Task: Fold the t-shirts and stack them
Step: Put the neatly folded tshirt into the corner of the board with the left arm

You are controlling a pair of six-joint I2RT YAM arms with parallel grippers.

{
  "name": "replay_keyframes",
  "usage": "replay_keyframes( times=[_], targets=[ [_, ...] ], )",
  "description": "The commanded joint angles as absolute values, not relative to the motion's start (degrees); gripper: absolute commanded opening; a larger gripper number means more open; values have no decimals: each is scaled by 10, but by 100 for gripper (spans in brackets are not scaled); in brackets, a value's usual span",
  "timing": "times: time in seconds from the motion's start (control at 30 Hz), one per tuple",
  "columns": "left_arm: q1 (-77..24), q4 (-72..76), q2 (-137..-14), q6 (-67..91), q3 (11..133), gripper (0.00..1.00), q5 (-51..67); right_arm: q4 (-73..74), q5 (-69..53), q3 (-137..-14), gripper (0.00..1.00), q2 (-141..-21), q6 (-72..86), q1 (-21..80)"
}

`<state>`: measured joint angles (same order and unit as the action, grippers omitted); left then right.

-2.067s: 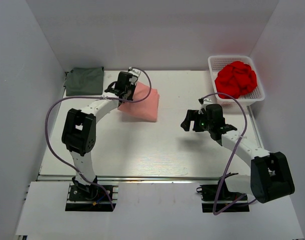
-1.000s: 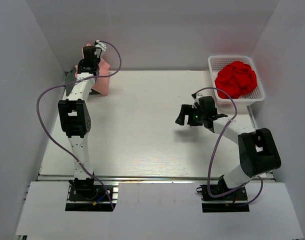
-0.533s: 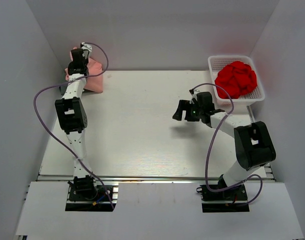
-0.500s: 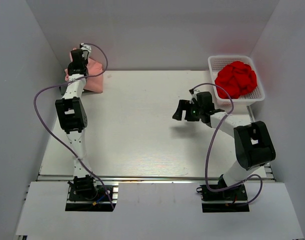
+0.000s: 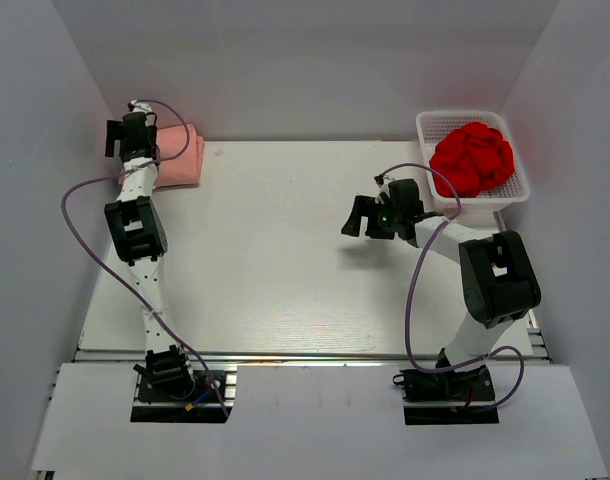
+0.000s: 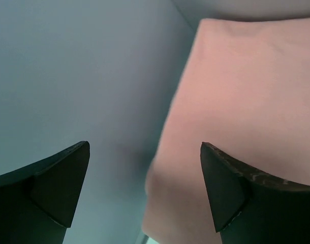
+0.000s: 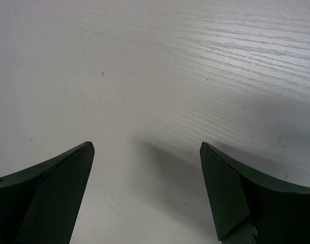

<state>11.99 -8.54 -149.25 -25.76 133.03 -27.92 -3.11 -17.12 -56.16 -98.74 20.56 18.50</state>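
My left gripper hangs over the far left corner of the table, its jaws spread wide and holding nothing; from the left wrist the two dark fingers stand well apart, with the salmon-pink t-shirt lying flat beside and below them, not between them. From above, that pink shirt is a neat folded rectangle tucked against the back wall, so I judge its fold and placement done. The dark grey-green t-shirt I cannot find in any view; it may lie under the pink one, which would make the stack, but the angle is too poor to say. My right gripper hovers over bare tabletop toward the right, jaws likewise gaping and empty, well apart from the pink shirt and near the white basket. A crumpled red cloth fills that basket; if it is another shirt, it is not yet unfolded, folded or stacked, and that would be the work left, most likely for my right arm.
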Motion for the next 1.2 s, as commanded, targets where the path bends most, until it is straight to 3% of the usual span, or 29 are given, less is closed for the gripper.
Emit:
replay_keyframes(
  times=[0.0, 0.27, 0.5, 0.63, 0.73, 0.9, 1.17],
  targets=[
    [121, -54, -1455, -240, 1339, 100, -300, -39, -184, -582, 90, -990, 207, 188],
    [110, -95, -1355, -159, 1260, 100, -228, -59, -199, -565, 90, -963, 199, 189],
    [91, -180, -1268, -68, 1251, 100, -57, -65, -199, -533, 90, -912, 185, 190],
    [61, -208, -1203, -26, 1201, 100, -23, -81, -198, -494, 90, -864, 187, 190],
    [23, -208, -1152, 16, 1113, 100, -34, -79, -196, -465, 90, -826, 189, 189],
    [-53, -117, -1021, 75, 859, 100, -46, -85, -176, -402, 90, -756, 199, 186],
    [-191, -73, -887, 132, 612, 100, -43, -71, -140, -318, 90, -673, 196, 186]
  ],
)
